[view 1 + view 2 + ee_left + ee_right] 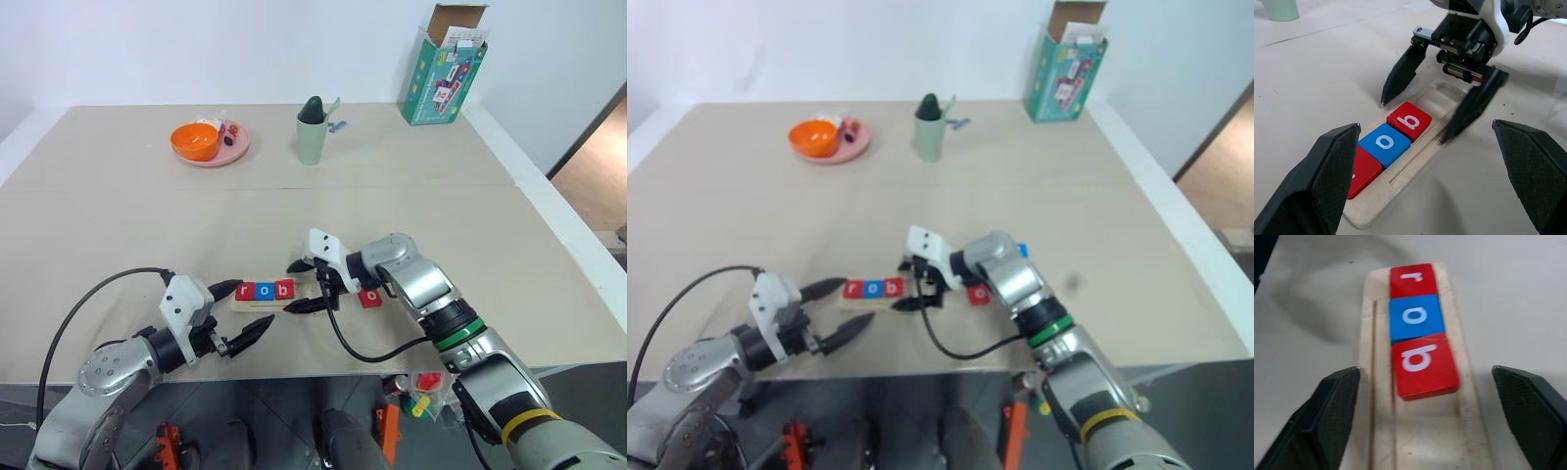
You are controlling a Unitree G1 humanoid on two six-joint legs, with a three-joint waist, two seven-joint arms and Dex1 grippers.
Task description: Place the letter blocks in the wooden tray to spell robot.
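Wooden tray (1420, 431) holds three tiles (1417, 316), its far end bare between the right end effector's (306, 286) spread fingers.

Pale, matt wooden tray (1420, 431) with visible grain holds smooth, slightly glossy plastic-looking letter blocks (1415, 316), resting on a matt beige worktop (147, 215), flanked by textured black gripper fingers (1334, 416).
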